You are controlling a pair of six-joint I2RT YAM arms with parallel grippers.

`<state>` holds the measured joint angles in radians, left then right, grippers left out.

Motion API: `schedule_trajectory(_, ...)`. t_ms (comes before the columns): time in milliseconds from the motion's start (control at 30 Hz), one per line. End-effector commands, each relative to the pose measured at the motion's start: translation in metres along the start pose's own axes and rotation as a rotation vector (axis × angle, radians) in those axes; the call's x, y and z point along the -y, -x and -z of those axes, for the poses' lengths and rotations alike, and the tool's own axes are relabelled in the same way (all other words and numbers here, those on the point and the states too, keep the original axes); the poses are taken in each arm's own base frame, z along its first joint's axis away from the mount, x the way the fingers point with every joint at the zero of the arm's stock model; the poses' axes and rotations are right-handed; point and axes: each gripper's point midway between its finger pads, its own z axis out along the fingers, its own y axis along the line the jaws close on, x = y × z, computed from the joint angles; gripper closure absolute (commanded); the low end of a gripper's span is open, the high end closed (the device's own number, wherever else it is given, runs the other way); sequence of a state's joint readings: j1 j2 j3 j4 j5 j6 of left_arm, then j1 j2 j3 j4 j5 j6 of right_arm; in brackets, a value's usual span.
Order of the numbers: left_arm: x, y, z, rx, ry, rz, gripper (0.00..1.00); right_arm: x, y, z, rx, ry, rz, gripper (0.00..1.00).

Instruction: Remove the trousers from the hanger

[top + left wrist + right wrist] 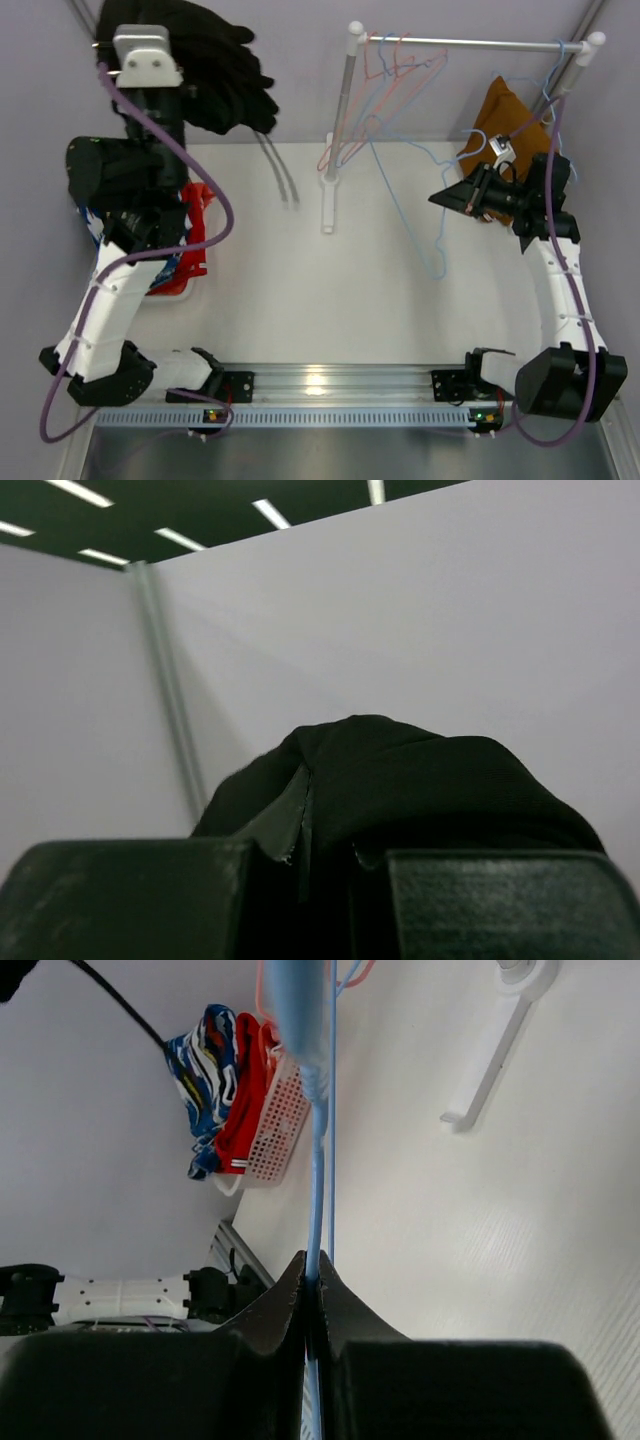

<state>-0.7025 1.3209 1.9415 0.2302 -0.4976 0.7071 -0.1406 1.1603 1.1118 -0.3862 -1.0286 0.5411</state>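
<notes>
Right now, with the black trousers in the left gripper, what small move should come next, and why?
Probably lower the left gripper toward the basket and release there. It is shut on the black trousers, held high and apart from the blue hanger, which the right gripper pinches with no cloth seen on it. The red trousers and blue-and-white trousers already lie in that basket.

The white table (330, 310) carried a rack stand (328, 205) at its back middle and a white basket (278, 1120) of trousers (238, 1090) at its left edge.
</notes>
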Motion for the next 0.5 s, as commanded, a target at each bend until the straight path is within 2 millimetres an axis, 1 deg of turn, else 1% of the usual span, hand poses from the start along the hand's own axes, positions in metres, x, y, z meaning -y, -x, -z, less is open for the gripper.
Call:
schedule_trajectory(0, -0.1, 0.061, 0.03, 0.157, 0.212, 0.066, 1.0, -0.014, 0.019, 0.006, 0.034, 0.012, 0.076, 1.0)
schedule_trajectory(33, -0.123, 0.065, 0.04, 0.166, 0.27, 0.025, 1.0, -0.014, 0.02, 0.005, 0.031, 0.014, 0.072, 1.0)
schedule_trajectory(67, -0.136, 0.068, 0.047, 0.181, 0.311, -0.007, 1.0, -0.015, 0.02, 0.006, 0.032, 0.018, 0.073, 1.0)
schedule_trajectory(100, -0.135, 0.054, 0.05, 0.158, 0.318, -0.058, 1.0, -0.017, 0.019, 0.006, 0.025, 0.029, 0.073, 1.0)
schedule_trajectory(133, -0.156, 0.061, 0.065, 0.174, 0.375, -0.106, 1.0, -0.019, 0.02, 0.006, 0.023, 0.035, 0.076, 1.0)
schedule_trajectory(167, -0.167, 0.065, 0.073, 0.195, 0.416, -0.154, 1.0, -0.021, 0.017, 0.007, 0.015, 0.047, 0.078, 1.0)
schedule_trajectory(200, -0.165, 0.05, 0.076, 0.167, 0.422, -0.205, 1.0, -0.024, 0.017, 0.008, 0.014, 0.054, 0.093, 1.0)
schedule_trajectory(233, -0.178, 0.056, 0.089, 0.177, 0.459, -0.243, 1.0, -0.026, 0.016, 0.009, 0.01, 0.06, 0.097, 1.0)
schedule_trajectory(267, -0.176, 0.041, 0.093, 0.154, 0.46, -0.302, 1.0, -0.028, 0.013, 0.01, 0.002, 0.071, 0.098, 1.0)
schedule_trajectory(300, -0.179, 0.038, 0.099, 0.147, 0.473, -0.343, 1.0, -0.032, 0.012, 0.012, 0.003, 0.079, 0.111, 1.0)
schedule_trajectory(333, -0.185, 0.04, 0.11, 0.146, 0.487, -0.38, 1.0, -0.035, 0.011, 0.013, 0.002, 0.085, 0.118, 1.0)
schedule_trajectory(367, -0.18, 0.022, 0.112, 0.114, 0.476, -0.409, 1.0, -0.039, 0.01, 0.015, -0.001, 0.094, 0.124, 1.0)
schedule_trajectory(400, -0.186, 0.023, 0.122, 0.114, 0.492, -0.427, 1.0, -0.044, 0.01, 0.018, 0.002, 0.097, 0.144, 1.0)
schedule_trajectory(433, -0.186, 0.015, 0.126, 0.098, 0.498, -0.457, 1.0, -0.049, 0.011, 0.02, 0.007, 0.101, 0.163, 1.0)
schedule_trajectory(467, -0.181, -0.007, 0.129, 0.056, 0.489, -0.485, 1.0, -0.052, 0.01, 0.022, 0.003, 0.101, 0.164, 1.0)
